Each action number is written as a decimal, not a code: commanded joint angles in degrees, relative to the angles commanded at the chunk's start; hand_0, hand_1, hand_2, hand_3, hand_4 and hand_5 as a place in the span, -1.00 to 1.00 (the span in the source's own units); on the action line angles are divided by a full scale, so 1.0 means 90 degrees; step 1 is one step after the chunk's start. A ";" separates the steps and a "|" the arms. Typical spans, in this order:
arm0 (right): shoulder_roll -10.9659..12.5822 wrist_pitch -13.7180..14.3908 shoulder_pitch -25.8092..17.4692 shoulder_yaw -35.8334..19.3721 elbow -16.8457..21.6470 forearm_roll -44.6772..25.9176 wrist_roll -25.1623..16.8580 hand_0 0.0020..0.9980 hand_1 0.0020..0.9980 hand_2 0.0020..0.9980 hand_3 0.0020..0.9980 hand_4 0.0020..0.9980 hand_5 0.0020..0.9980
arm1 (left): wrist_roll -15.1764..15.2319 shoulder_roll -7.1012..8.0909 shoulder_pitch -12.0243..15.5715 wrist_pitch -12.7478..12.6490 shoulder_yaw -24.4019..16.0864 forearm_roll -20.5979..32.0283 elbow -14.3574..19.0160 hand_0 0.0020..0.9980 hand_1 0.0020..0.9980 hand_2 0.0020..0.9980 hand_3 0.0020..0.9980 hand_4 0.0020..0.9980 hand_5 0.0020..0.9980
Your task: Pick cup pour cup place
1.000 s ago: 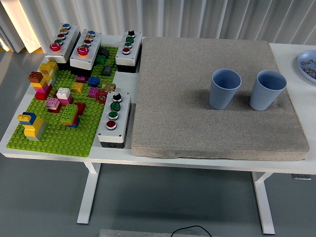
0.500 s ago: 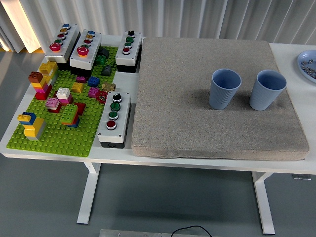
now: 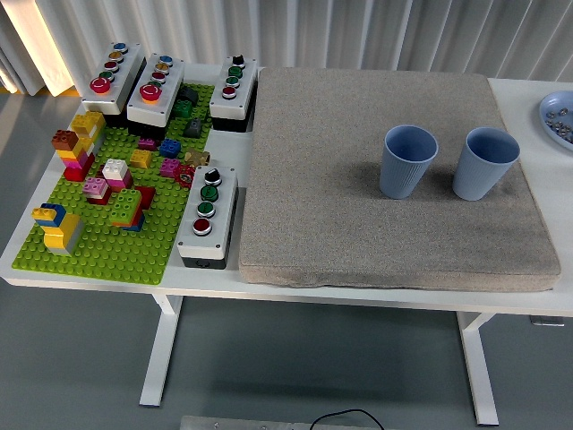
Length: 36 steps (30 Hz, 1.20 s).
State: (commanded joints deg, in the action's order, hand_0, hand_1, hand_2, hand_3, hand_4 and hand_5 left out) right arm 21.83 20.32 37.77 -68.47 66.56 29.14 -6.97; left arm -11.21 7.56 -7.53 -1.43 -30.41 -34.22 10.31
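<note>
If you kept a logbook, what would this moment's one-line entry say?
cups: two blue cups upright, side by side, apart, on grey mat | robot hands: not in view | contents: cannot tell

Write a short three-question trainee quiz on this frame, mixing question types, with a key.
1. True or false: the two light blue ribbed cups, the left one and the right one, stand upright on the grey fabric mat.
2. Multiple choice: what lies at the table's far right edge? A) a red bowl B) a pale blue plate holding small items C) a glass bottle
3. Fill in: the coloured toy bricks sit on a ____ studded baseplate.

Key: 1 true; 2 B; 3 green. Neither robot hand is in view.
</note>
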 joint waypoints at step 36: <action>-0.0029 -0.0034 0.0018 0.0088 -0.0021 0.0011 0.0049 0.80 0.62 0.66 0.62 0.52 0.68 | 0.0017 0.0027 0.0037 -0.0001 0.0085 0.0113 0.0000 0.51 0.59 0.69 0.27 0.10 0.87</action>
State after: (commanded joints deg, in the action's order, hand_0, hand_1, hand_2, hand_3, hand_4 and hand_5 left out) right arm 21.56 20.02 37.93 -67.68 66.37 29.23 -6.53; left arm -11.06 7.80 -7.20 -1.44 -29.64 -33.21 10.31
